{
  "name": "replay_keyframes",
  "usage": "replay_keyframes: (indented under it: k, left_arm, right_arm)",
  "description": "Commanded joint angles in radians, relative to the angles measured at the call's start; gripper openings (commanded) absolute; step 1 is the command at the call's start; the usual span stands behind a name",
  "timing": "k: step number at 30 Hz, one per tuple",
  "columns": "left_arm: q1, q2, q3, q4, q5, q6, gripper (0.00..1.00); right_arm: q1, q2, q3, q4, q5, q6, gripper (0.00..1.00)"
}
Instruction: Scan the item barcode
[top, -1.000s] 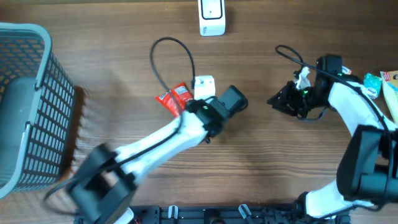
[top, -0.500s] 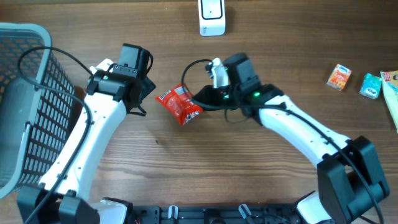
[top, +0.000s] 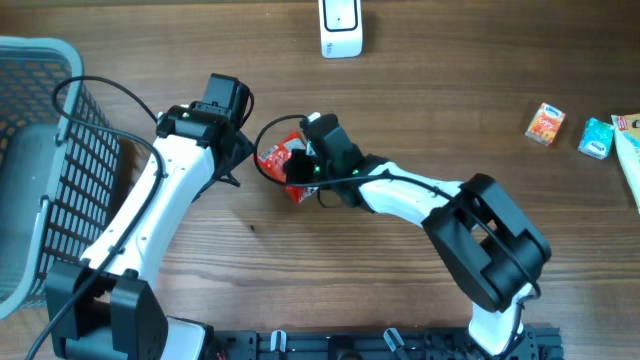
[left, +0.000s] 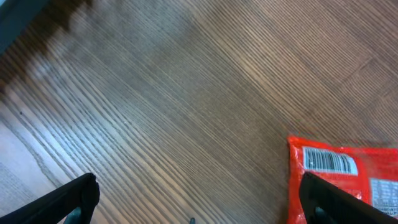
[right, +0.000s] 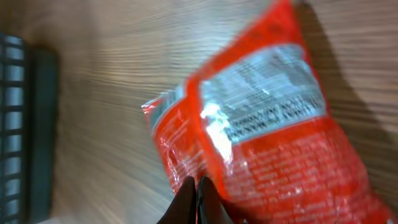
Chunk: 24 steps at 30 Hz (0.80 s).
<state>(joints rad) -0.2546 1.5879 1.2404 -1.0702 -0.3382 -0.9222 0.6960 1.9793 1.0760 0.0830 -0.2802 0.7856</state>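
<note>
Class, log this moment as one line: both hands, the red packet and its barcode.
left hand: open, beside red packet | right hand: shut, tips at packet edge, grip unclear | barcode: showing, facing up

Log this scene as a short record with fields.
item: red packet, lying with its barcode facing up
left gripper: open, one finger next to the packet's edge
right gripper: shut, tips at the packet's edge; hold unclear
white device: far edge, apart from the packet
basket: left side
</note>
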Motion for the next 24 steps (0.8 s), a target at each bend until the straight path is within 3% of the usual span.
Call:
replay_keyframes:
  k: [1,7,10,14,18,24]
  left_arm:
    - [0.006,0.011,-0.014,0.000,0.002,-0.003,1.00]
    - [0.006,0.011,-0.014,0.000,0.002,-0.003,1.00]
    - [0.006,0.011,-0.014,0.000,0.002,-0.003,1.00]
    - [0.006,0.011,-0.014,0.000,0.002,-0.003,1.00]
    - [0.006,0.011,-0.014,0.000,0.002,-0.003,1.00]
    - [0.006,0.011,-0.014,0.000,0.002,-0.003,1.00]
  right_arm:
    - [-0.043,0.002,0.004,-0.071,0.116,0.019,0.04]
    - [-0.139,-0.166,0.004,-0.257,0.118,-0.061,0.04]
    - [-0.150,-0.254,0.004,-0.262,0.000,-0.080,0.04]
    - [-0.143,-0.216,0.003,-0.232,-0.029,-0.064,0.05]
    - [-0.104,-0.064,0.003,-0.115,-0.032,0.001,0.05]
    - [-0.208,-0.007,0.003,-0.172,0.066,0.030,0.04]
